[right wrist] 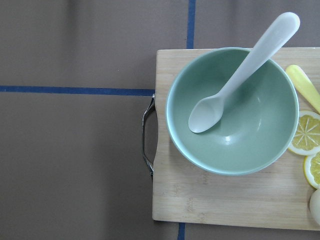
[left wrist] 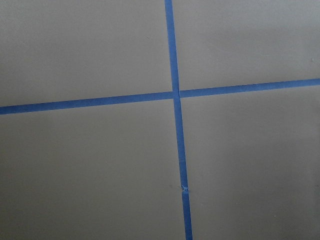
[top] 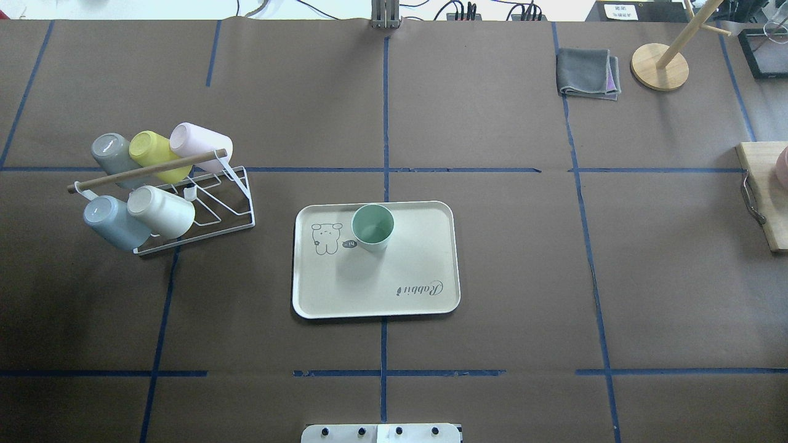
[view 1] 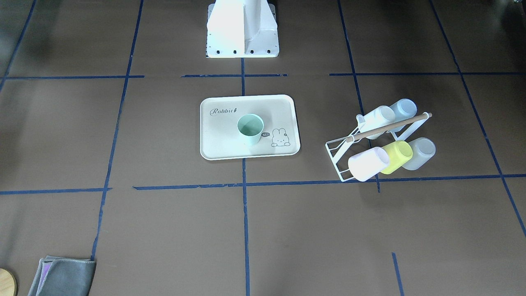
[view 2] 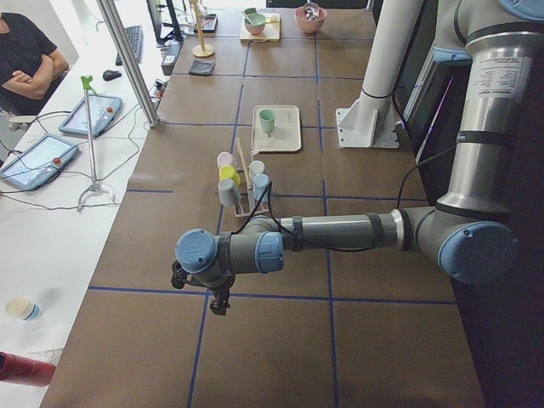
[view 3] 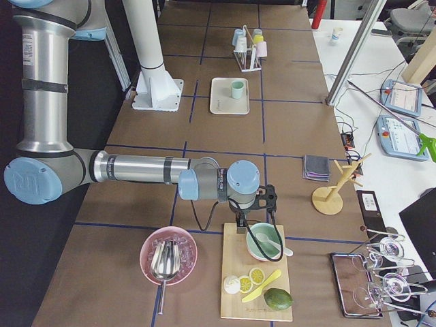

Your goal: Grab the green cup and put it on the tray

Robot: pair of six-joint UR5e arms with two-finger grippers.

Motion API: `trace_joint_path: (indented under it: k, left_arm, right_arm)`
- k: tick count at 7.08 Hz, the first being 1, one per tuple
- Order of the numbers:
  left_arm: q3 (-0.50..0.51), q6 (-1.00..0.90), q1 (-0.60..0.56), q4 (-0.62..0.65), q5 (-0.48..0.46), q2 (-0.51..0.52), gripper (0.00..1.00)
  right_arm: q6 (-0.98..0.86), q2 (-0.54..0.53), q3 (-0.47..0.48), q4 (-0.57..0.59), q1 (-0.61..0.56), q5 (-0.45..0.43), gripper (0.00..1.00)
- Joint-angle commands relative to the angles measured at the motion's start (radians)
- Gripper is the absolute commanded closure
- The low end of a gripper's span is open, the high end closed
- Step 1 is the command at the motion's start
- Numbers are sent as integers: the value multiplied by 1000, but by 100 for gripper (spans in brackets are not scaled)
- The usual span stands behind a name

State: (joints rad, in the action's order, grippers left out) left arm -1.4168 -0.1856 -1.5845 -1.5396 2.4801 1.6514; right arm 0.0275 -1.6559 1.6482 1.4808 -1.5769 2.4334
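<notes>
- Folded grey cloth (view 1: 63, 276) lies at an operator-side corner of the tabletop (view 1: 164, 230), well apart from the work.
- Green cup (top: 372, 226) stands upright, mouth up, on the tray (top: 418, 264) at mid-tabletop, just beside the bunny drawing (top: 325, 238); placement appears complete.
- Left end effector (view 2: 219, 303) and right end effector (view 3: 240, 223) hang near opposite tabletop ends; both are spread wide open.
- Good practice: hold both arms clear of the tray.

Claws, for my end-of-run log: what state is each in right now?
Left claw: open.
Right claw: open.
</notes>
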Motion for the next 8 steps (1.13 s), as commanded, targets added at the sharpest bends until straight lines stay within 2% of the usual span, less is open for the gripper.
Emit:
trace_joint_path:
  k: [1, 4, 6, 8]
  left_arm:
    - [5, 0, 1, -1, -4, -1, 0]
    - [10, 0, 1, -4, -4, -2, 0]
    - [9, 3, 1, -4, -90, 1, 0]
    - [1, 14, 3, 15, -92, 11, 0]
  right_arm:
    - [2, 1, -5, 12, -31, -20, 0]
    - [0, 2, -5, 47, -57, -14, 0]
    - [8, 4, -5, 46, -57, -14, 0]
    - [9, 4, -4, 44, -57, -13, 0]
